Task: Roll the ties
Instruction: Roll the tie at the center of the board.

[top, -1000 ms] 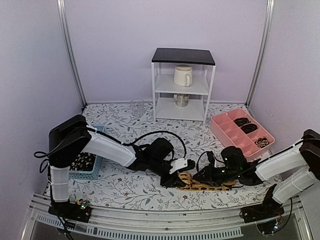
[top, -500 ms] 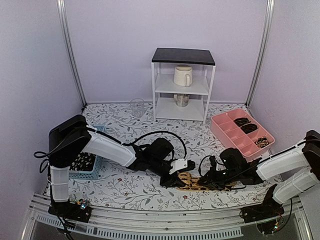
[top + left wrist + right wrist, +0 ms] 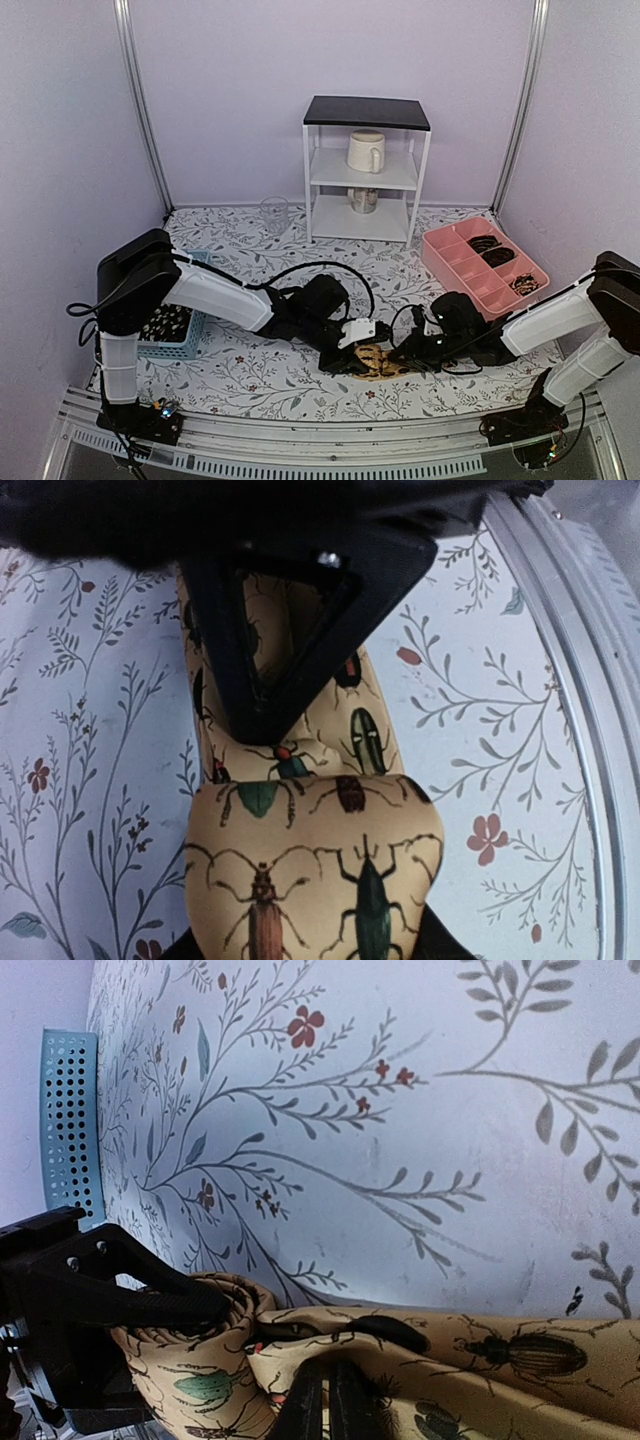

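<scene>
tie lies left-right between your arms | left gripper, jaws half spread, hugs its rolled end | right gripper pinches the flat length beside

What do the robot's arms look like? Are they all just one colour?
No, two colours. The left arm and right arm both have smooth white tube-shaped sections joined by chunky black joints. Thin black cables loop out near the wrists. The left gripper carries a white plate, and its black finger looks like a hollow triangle. Tiny coloured lights glow where the arms are bolted down.
</scene>
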{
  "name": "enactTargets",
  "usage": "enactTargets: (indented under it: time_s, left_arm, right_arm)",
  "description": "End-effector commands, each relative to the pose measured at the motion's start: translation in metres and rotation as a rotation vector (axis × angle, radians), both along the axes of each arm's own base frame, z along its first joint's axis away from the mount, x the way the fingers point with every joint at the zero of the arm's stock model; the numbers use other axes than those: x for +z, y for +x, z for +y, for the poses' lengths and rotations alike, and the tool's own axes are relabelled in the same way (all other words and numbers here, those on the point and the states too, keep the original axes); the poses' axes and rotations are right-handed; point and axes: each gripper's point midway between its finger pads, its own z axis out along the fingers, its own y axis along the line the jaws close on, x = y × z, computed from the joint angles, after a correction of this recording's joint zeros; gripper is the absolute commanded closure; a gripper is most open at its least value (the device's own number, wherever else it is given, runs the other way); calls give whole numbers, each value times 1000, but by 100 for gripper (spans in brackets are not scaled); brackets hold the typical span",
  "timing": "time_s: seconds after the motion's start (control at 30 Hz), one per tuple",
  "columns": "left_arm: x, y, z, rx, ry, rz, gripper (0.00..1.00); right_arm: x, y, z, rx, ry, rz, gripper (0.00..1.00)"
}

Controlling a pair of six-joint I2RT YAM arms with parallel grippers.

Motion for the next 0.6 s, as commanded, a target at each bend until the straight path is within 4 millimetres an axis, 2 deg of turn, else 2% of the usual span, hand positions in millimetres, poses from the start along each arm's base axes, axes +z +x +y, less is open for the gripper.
enactTargets:
  time_s: [0.0,0.17,0.3,0.43,0.57]
  left_arm:
    - [-6,-3,10,-6,62,10,59]
    - [-5,-6,10,-13,54,24,59]
    - [-4,-5,7,-5,52,27,53]
    - [0,-3,4,0,43,22,49]
    - [7,0,2,8,23,15,45]
  right_arm:
    - [-33,-2,-37,-68,-170,33,94]
    - [-33,-3,-46,-84,-191,27,94]
    - [-25,-3,-38,-56,-153,13,93]
    - [3,-1,-18,-8,-41,-27,87]
    - [33,1,-10,0,45,-73,79]
